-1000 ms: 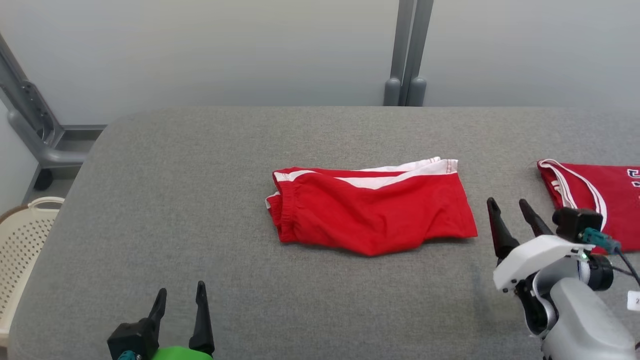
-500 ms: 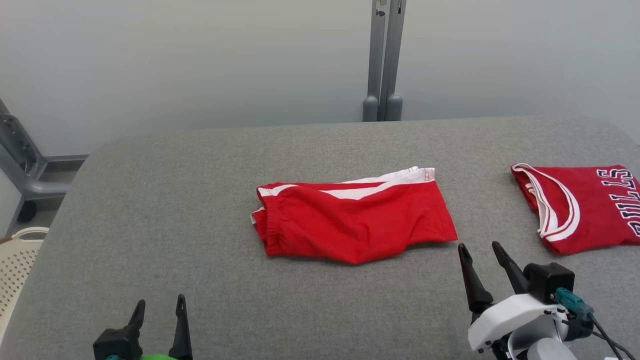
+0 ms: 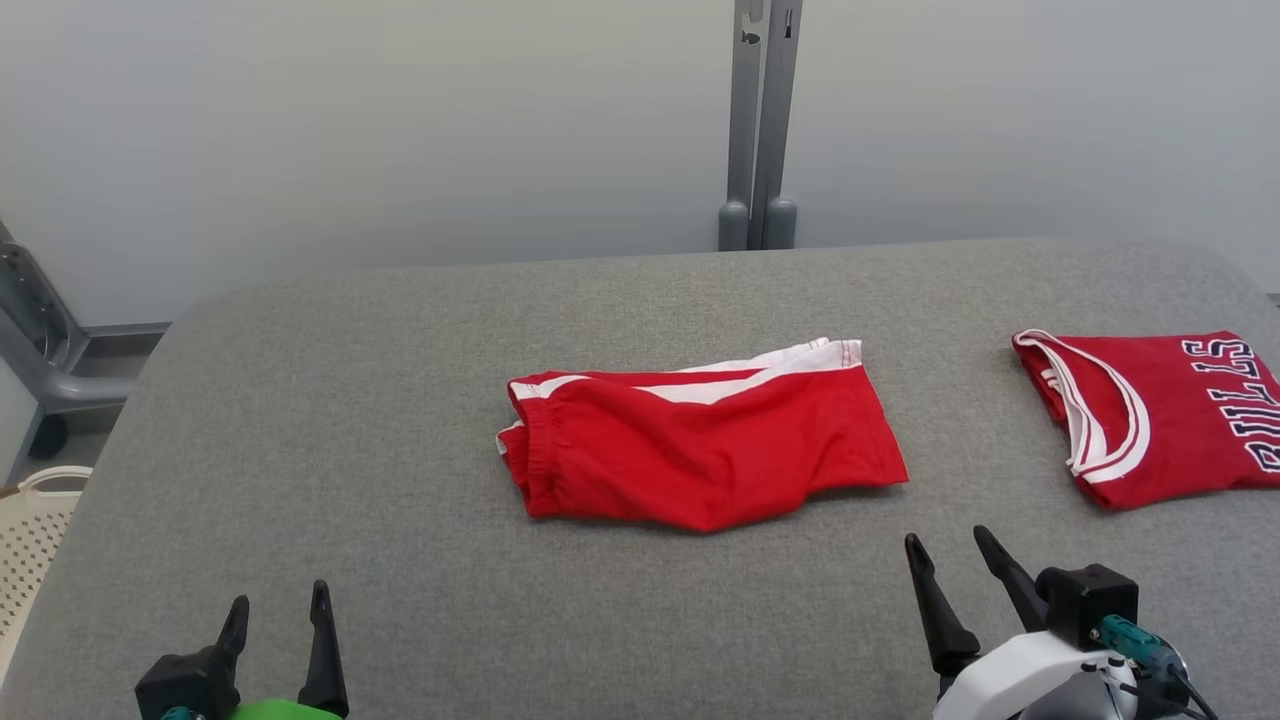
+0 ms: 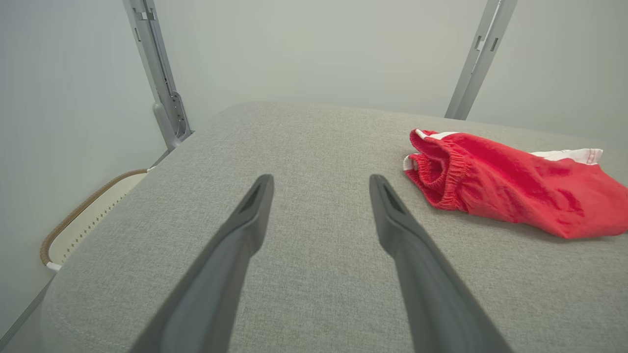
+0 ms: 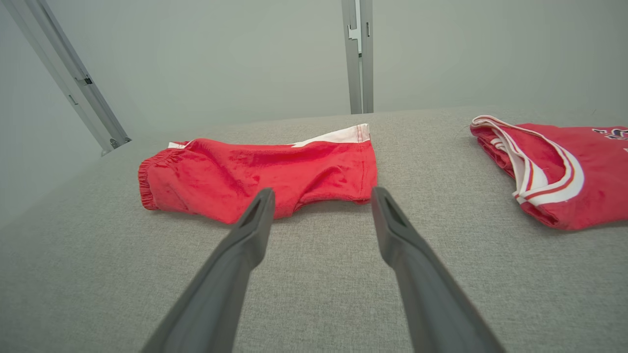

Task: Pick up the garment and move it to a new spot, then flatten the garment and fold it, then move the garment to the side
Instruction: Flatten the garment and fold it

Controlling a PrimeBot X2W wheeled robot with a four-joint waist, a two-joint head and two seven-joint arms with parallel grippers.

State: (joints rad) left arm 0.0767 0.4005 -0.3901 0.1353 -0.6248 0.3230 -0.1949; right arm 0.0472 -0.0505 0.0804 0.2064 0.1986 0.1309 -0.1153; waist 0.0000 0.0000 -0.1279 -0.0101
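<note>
Red shorts (image 3: 700, 450) lie folded on the grey worktop (image 3: 350, 400). The left end effector (image 3: 279, 593) and right end effector (image 3: 947, 536) hover nearby, spread wide, empty.

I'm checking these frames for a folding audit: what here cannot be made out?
- Red jersey: head view's right edge cuts its lettering and far side.
- Red shorts: left wrist view's right edge cuts the leg end; the fold hides lower layers.
- Laundry basket: head view's left edge and the grey table hide most of it.
</note>
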